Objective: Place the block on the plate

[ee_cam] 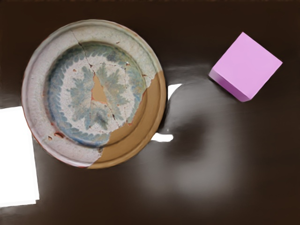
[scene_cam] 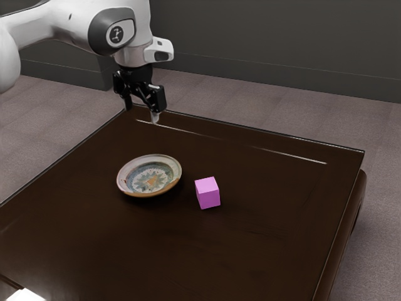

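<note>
End effector (scene_cam: 142,111): open, two black fingers standing well apart, nothing between them. Raised above the tabletop (scene_cam: 269,244), pointing down, toward the exterior view's upper left. Contact with block or plate: none.
Block (scene_cam: 207,195): pink-violet cube, sitting flat on the tabletop. Off the plate, near it, on the exterior view's right of it. Visible gap between the two. Wrist view agrees: dark wood between block and plate rim.
Plate (scene_cam: 125,172): round, shallow, right way up on the tabletop, bare inside. Pale rim, blue-green leaf pattern around the middle, fine cracks. Plain tan section takes in part of the rim and well, plus a small tan patch at the centre.
Tabletop: dark brown, glossy, thin light streaks along the far side. Wrist view has soft grey glare and small white highlights beside the plate.
White patch (ee_cam: 16,157): bright, hard-edged, next to the plate rim, away from the block. Can't tell what it is.
Arm (scene_cam: 56,22): white, enters from the exterior view's upper left.
Room: grey-mauve floor (scene_cam: 382,138), dark grey wall (scene_cam: 282,37).
</note>
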